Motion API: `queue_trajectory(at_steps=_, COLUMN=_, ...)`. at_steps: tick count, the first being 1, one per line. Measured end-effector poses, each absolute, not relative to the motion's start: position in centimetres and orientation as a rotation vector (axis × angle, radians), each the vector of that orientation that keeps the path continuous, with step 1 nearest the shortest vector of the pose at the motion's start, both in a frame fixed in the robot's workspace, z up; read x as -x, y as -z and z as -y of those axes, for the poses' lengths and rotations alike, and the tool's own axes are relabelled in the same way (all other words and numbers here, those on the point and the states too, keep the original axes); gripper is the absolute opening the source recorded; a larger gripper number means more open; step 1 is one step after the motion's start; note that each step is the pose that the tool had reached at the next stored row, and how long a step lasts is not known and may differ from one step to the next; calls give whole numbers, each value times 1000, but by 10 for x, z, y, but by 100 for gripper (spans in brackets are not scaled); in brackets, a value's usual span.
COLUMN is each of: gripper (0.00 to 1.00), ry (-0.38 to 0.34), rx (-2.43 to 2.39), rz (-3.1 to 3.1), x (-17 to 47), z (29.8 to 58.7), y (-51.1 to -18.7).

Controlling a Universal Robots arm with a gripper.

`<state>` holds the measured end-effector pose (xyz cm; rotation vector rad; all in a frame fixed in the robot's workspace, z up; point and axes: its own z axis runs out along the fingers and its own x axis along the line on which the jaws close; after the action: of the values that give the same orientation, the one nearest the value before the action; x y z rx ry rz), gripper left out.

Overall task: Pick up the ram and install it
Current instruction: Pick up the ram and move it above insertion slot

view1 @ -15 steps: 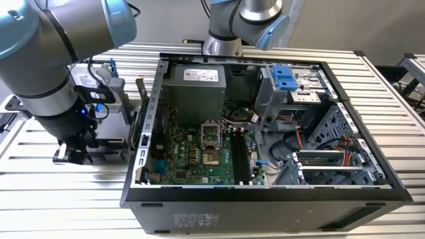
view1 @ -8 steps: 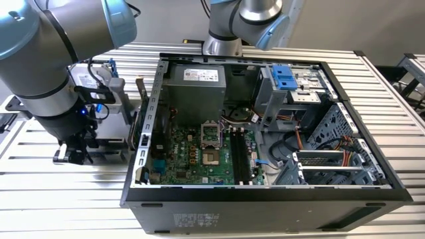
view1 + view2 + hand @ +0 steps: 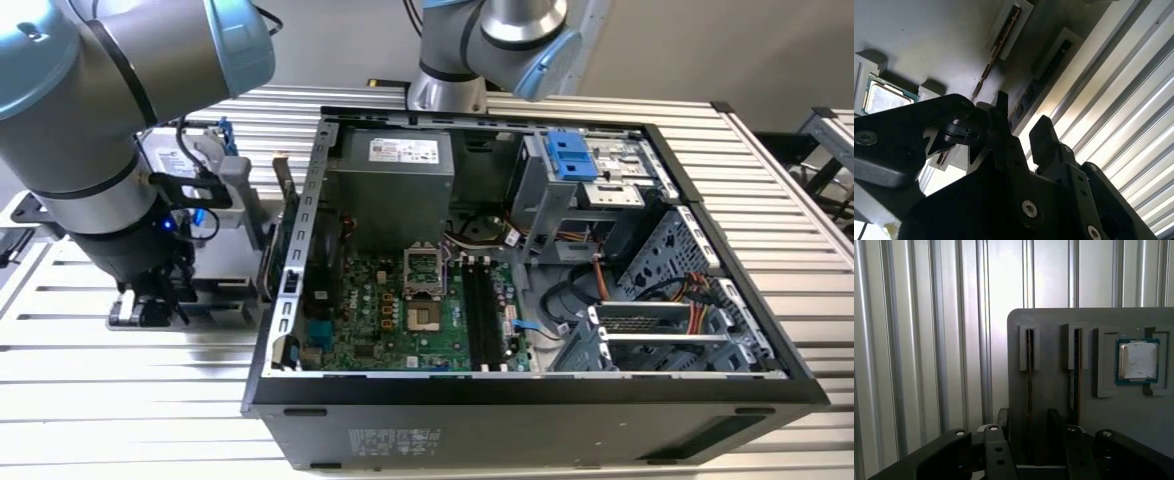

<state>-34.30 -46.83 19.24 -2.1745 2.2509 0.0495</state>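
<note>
Two ram sticks stand on edge in slots of a grey holder tray [image 3: 1051, 390] [image 3: 929, 40]. My gripper [image 3: 1029, 422] [image 3: 1021, 120] is open and low over the tray. Its fingers [image 3: 1004, 425] straddle the ram [image 3: 1029, 355] [image 3: 1029, 95] farthest from the processor, with a gap on each side. The other ram stick [image 3: 1074, 365] [image 3: 996, 50] stands beside it, outside the fingers. In the exterior view my gripper [image 3: 144, 305] is down at the table, on that view's left of the open computer case [image 3: 534, 395]. The motherboard's black memory slots [image 3: 483, 310] lie inside the case.
A square silver processor [image 3: 1137, 360] [image 3: 884, 97] sits in a pocket of the same tray. A silver drive in a blue frame [image 3: 194, 160] stands behind my arm. A second arm [image 3: 494, 40] rises behind the case. The table [image 3: 120, 400] is ribbed aluminium.
</note>
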Motion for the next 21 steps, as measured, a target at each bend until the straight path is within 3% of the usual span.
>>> queue_trajectory(at_steps=21, gripper=0, ry=-48, rx=2175, rz=-2252, x=343, z=468, y=-192)
